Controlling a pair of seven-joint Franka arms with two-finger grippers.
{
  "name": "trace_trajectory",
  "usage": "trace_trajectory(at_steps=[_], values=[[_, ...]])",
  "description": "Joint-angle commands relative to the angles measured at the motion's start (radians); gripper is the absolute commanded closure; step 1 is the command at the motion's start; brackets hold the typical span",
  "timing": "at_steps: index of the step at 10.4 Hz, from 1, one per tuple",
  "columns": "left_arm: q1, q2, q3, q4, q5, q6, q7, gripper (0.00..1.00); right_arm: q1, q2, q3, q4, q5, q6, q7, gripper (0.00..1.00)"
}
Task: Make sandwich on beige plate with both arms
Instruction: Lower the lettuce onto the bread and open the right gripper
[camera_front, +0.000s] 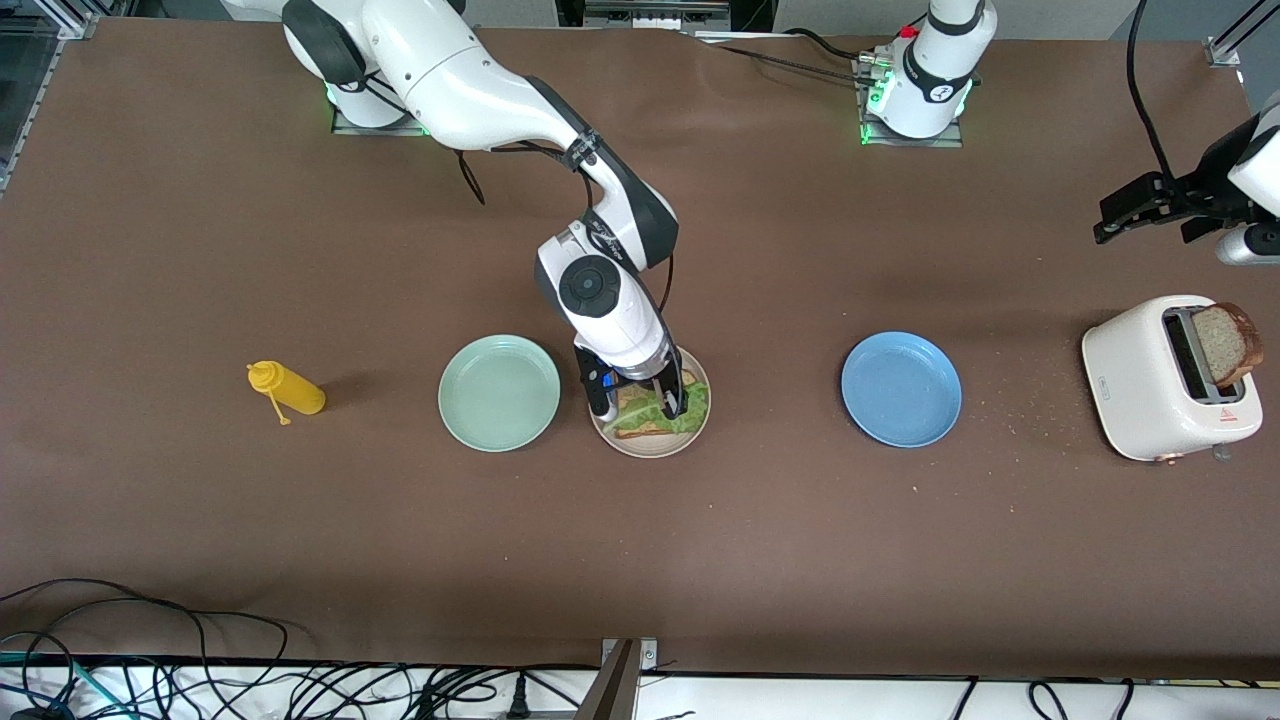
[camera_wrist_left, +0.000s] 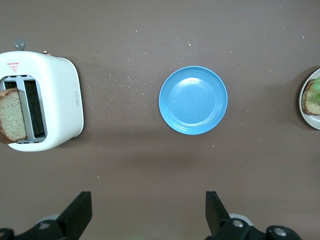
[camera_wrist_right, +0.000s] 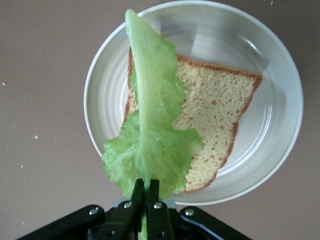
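right gripper (camera_front: 672, 397): pinching the lettuce (camera_wrist_right: 150, 135) by one end, holding it over the beige plate (camera_wrist_right: 280, 100)
lettuce: hanging from the pinched fingers, draping over the bread slice (camera_wrist_right: 215, 115) lying on the plate
left gripper (camera_wrist_left: 147, 212): waiting, jaws standing wide, over bare table near the toaster (camera_front: 1150, 385)
second slice (camera_front: 1225, 343): sitting in the toaster slot

A: What's in the right wrist cam?
B: The right gripper (camera_wrist_right: 146, 200), fingers pinched tight on a green lettuce leaf (camera_wrist_right: 150, 130).
A: And under it?
B: The leaf hangs over one slice of pale bread (camera_wrist_right: 215, 110). The bread lies flat on the beige plate (camera_wrist_right: 280, 130), w/ brown table (camera_wrist_right: 45, 100) all round.
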Motion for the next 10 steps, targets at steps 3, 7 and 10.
trace_trajectory(at_steps=[3, 7, 10], values=[[0.005, 0.036, 0.005, 0.022, 0.019, -0.026, 0.116, 0.0, 0.013, -0.011, -0.014, -0.036, -0.031, 0.008, 0.044, 1.0], [0.011, 0.068, -0.005, 0.042, 0.013, -0.015, 0.091, 0.0, 0.006, -0.031, -0.015, -0.031, -0.031, -0.022, 0.047, 0.15], [0.009, 0.082, -0.003, 0.055, 0.013, -0.015, 0.094, 0.0, 0.0, -0.094, -0.052, -0.025, -0.026, -0.131, 0.038, 0.0]])
